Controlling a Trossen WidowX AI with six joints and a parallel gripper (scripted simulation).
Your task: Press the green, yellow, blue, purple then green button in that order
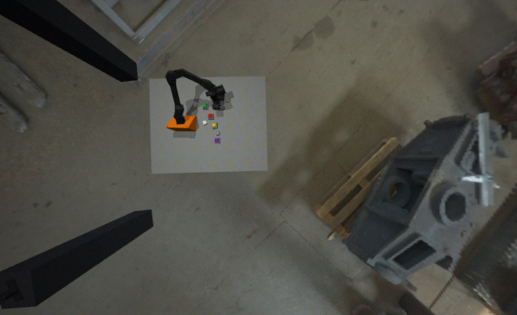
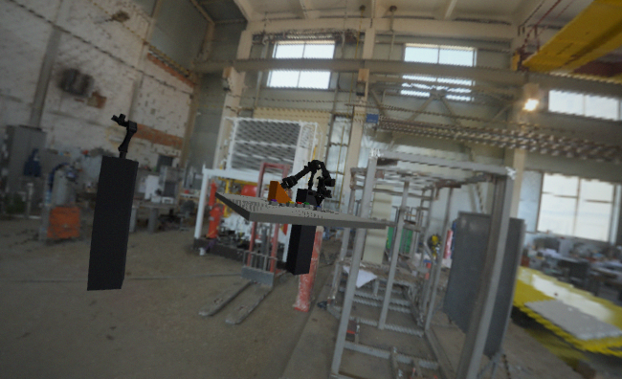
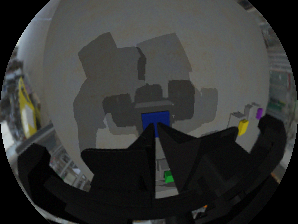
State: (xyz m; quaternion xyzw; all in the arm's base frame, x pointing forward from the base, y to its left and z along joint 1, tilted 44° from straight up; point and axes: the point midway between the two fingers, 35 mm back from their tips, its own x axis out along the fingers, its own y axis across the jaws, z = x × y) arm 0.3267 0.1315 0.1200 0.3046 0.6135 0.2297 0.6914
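- My gripper [image 1: 217, 106] is squeezed nearly shut and holds nothing.
- In the wrist view the blue button [image 3: 154, 117] sits right at the tips of my fingers.
- The green button [image 1: 204, 106] is just beside my gripper.
- The red button [image 1: 210, 116], yellow button [image 1: 214, 125] and purple button [image 1: 216, 140] sit in a line farther along the grey table [image 1: 245, 151].

Matt grey table top [image 1: 241, 151], matt black arm [image 1: 174, 93]
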